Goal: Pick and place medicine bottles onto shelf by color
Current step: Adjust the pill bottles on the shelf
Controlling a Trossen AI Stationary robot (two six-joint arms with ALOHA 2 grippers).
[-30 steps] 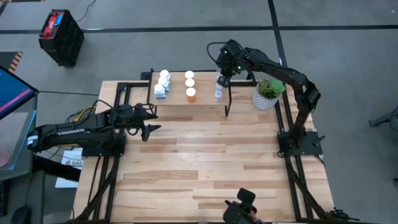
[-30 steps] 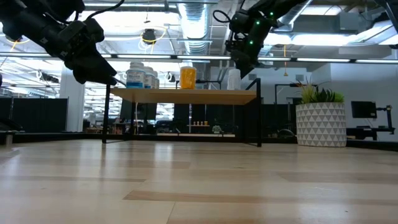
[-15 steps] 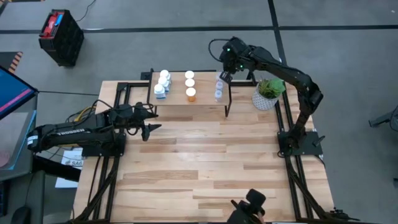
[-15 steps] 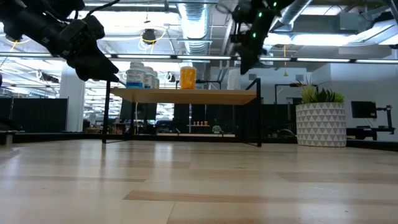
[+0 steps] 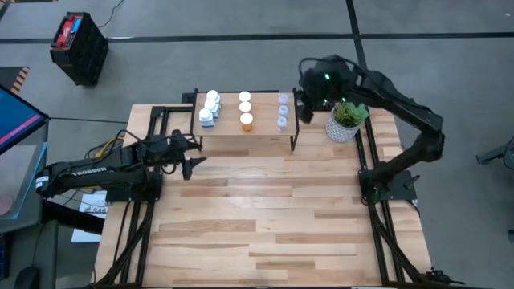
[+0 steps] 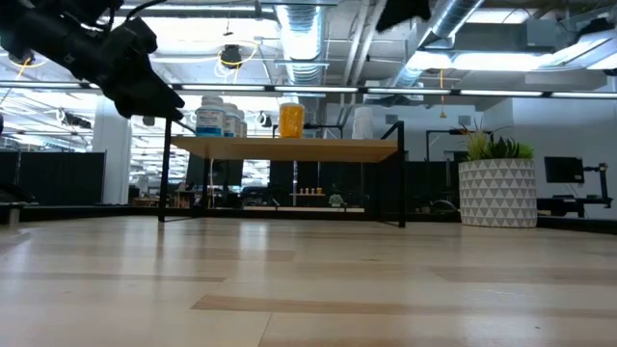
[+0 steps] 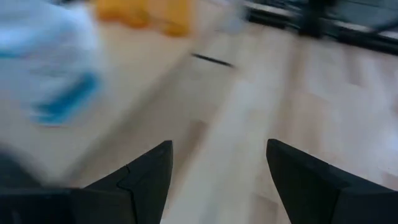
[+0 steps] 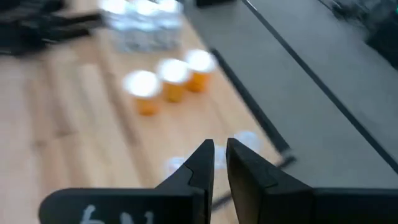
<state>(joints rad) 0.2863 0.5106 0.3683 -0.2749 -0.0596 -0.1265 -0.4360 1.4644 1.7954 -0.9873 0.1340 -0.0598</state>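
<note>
Landmark: low rectangular shelf (image 5: 261, 130) with light wooden top and thin black metal legs, at the far edge of the large wooden table (image 5: 265, 209).

All nine white-capped medicine bottles sit on the shelf top, in three rows by colour:
- three white bottles with blue labels (image 5: 210, 107) at the shelf's left end; in the low view (image 6: 217, 118) they stand upright
- three orange bottles (image 5: 245, 109) in the shelf's middle, also visible in the low view (image 6: 290, 120) and the right wrist view (image 8: 171, 79)
- three small clear pale-bluish bottles (image 5: 283, 111) at the shelf's right end, near the right legs

Rows are apart from each other; bottles within a row are close or touching, can't resolve which.

Right gripper (image 5: 306, 103): raised above table level, just beside the shelf's right end, between shelf and the white patterned pot with a green plant (image 5: 345, 120). Touching nothing. Right wrist view (image 8: 220, 163) has the fingers nearly together, thin gap only, nothing between them, looking down across the shelf.

Left gripper (image 5: 191, 163): in front of the shelf's left front corner, over the table, clear of the shelf. Left wrist view (image 7: 219, 165) has the fingers spread wide, holding nothing; blurred white/blue bottle and orange ones ahead of it. In the low view (image 6: 154, 92) it hangs at about shelf-top height, beside the left legs.
</note>
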